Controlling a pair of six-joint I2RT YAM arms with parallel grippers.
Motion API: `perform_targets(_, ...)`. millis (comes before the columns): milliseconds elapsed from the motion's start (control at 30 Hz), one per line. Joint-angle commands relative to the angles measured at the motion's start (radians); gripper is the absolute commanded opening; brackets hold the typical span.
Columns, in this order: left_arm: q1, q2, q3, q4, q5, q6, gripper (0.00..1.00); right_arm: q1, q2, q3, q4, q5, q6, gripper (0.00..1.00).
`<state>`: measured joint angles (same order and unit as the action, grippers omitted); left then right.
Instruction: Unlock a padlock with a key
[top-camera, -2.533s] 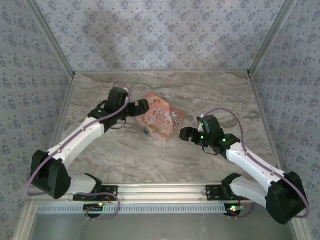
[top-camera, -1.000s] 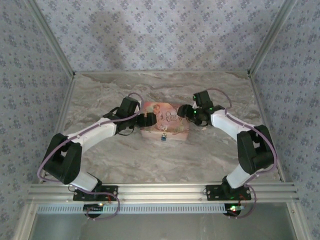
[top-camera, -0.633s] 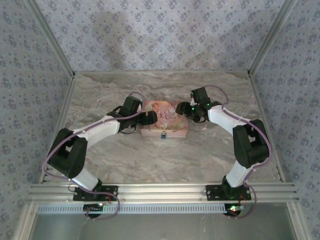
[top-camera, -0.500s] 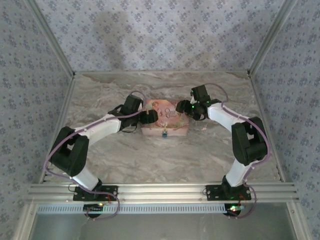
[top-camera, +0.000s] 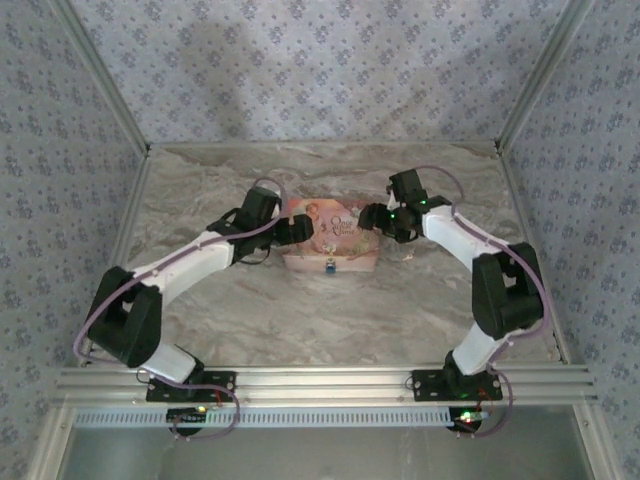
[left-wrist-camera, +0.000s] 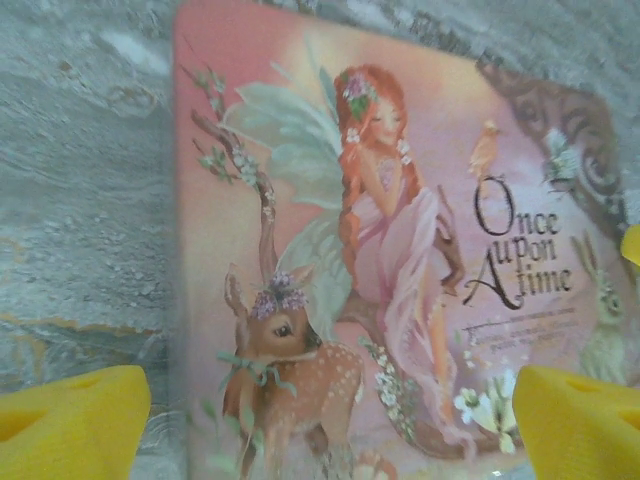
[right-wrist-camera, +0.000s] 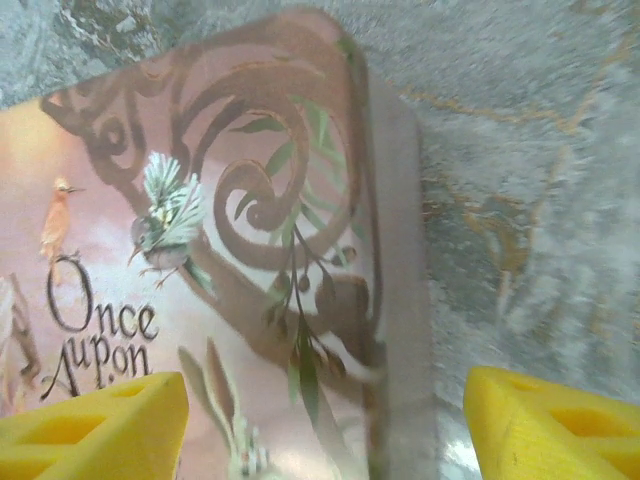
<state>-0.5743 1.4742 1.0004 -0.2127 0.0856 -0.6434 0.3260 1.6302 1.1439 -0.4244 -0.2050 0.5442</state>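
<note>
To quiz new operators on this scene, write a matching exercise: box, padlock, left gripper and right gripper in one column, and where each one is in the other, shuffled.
Things:
1. box
2. padlock
3. left gripper
4. right gripper

Places:
A. open, over the box's right end
B. at the middle of the box's near side
C. open, over the box's left end
D. lid up on the table

Pairs: 1-D, 2-B, 3-C, 4-A
</note>
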Motion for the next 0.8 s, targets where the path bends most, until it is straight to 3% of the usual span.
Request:
perform_targets(0, -0.004, -0.089, -0.039, -0.063, -0.041, 0.019, 0.93, -0.013, -0.094, -0.015, -0.106, 0.086, -0.054, 0.75)
perform_targets(167, -0.083, -0.17, -0.064, -0.143, -0.088, 0.013, 0.92, -0.055, -0.146, -0.016, -0.231, 0.198, -0.079, 0.71)
perform_targets(367, -0.246, -0.222, -0.112, -0.113, -0.134, -0.073, 0.91, -0.138, -0.1, -0.018, -0.295, 0.262, -0.098, 0.57)
perform_targets(533, -0.38, -0.177, -0.065, -0.114, -0.188, -0.088, 0.9, -0.16, -0.003, -0.022, -0.287, 0.26, -0.098, 0.49)
perform_targets(767, -0.494, -0.084, 0.068, -0.186, -0.27, -0.07, 0.9, -0.157, 0.076, -0.023, -0.253, 0.257, -0.093, 0.46)
